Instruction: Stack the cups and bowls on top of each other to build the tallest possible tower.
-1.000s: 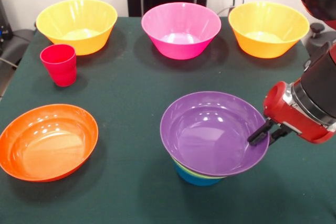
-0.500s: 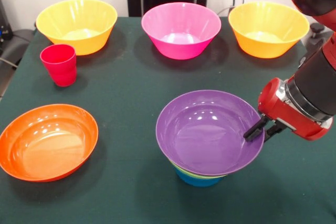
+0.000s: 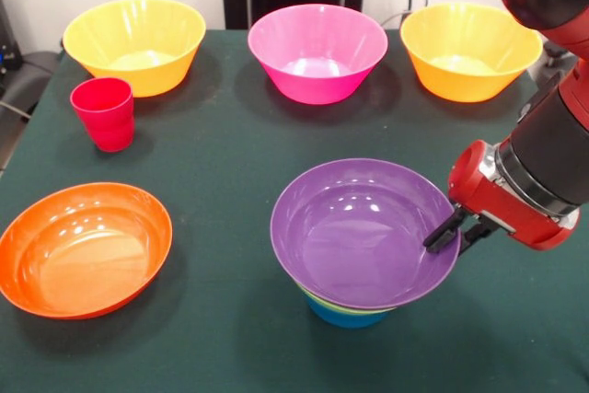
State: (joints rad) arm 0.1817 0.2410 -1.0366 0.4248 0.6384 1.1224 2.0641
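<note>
**Front view: gripper holds the rim of the purple bowl on the tower**

Front view shows the gripper (image 3: 453,235) at the right side of the purple bowl (image 3: 359,236). One black finger (image 3: 444,230) lies inside the bowl against its wall, the other is outside, so the pincer is closed on the rim. The red and black arm (image 3: 534,172) comes down from the upper right corner.

The purple bowl is the top of the tower (image 3: 354,269), which stands on the dark green table (image 3: 230,154) near the front edge, a little right of the middle. Under it a thin lime green edge (image 3: 322,302) is visible, and below this the small blue bowl (image 3: 345,315) as base. The purple bowl sits tilted, its right side slightly lower than its left side.

At the far side stand three large bowls in a row, well apart: a yellow bowl (image 3: 134,43) left, a pink bowl (image 3: 317,51) in the middle, a second yellow-orange bowl (image 3: 470,49) right. The red cup (image 3: 103,113) stands upright just in front of the left yellow bowl. The wide orange bowl (image 3: 83,248) lies at the front left, alone.
</note>
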